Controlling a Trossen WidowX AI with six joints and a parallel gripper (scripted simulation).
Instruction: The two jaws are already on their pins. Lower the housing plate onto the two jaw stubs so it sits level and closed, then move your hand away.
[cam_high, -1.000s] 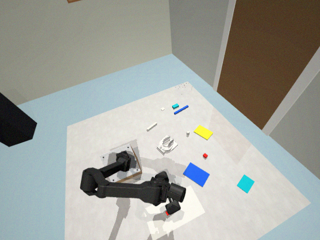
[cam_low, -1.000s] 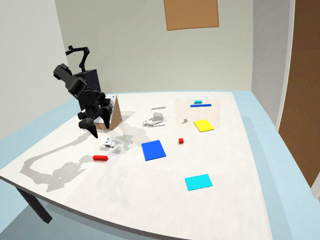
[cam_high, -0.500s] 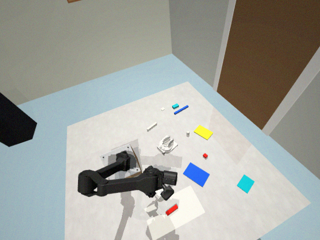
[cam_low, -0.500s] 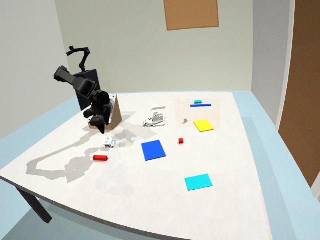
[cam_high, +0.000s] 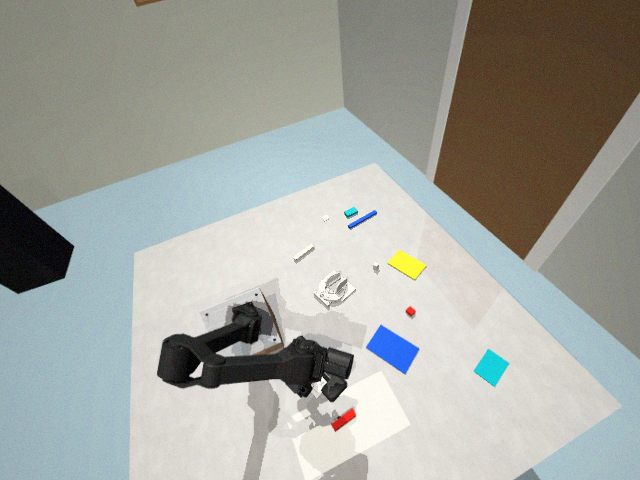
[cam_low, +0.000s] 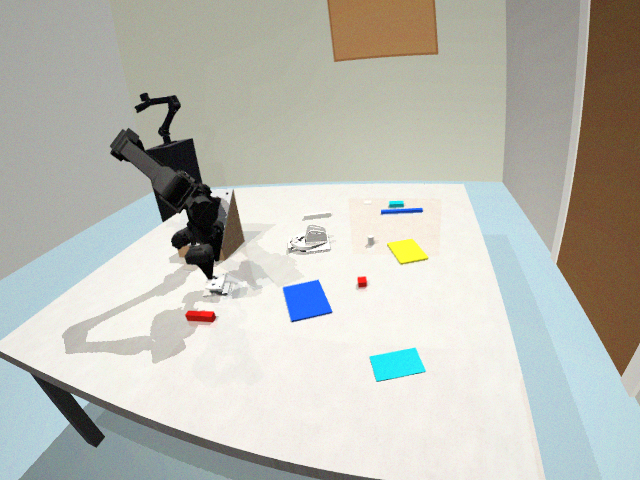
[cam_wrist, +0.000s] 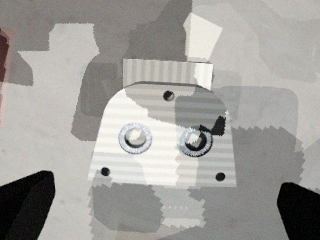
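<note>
The white housing plate (cam_high: 320, 383) (cam_low: 216, 284) (cam_wrist: 162, 161) is at the near left of the table, beyond the red bar. Its two round rings face up in the wrist view, with a ridged strip at its top edge. My gripper (cam_high: 318, 388) (cam_wrist: 169, 190) is open and empty above it, one black finger to each side in the wrist view. The two jaws (cam_high: 338, 282) (cam_low: 316, 235) stand upright on the white base (cam_high: 321, 297) (cam_low: 323, 249) near the middle of the table, apart from the plate. The jaw stubs are too small to make out.
A red bar (cam_high: 343, 419) (cam_low: 200, 316) lies close to the plate. A blue sheet (cam_high: 392, 348) (cam_low: 307, 300), red cube (cam_high: 410, 311) (cam_low: 362, 281) and yellow sheet (cam_high: 406, 264) (cam_low: 407, 251) lie to the right. A small white cylinder (cam_high: 375, 266) (cam_low: 370, 240) stands beside the base.
</note>
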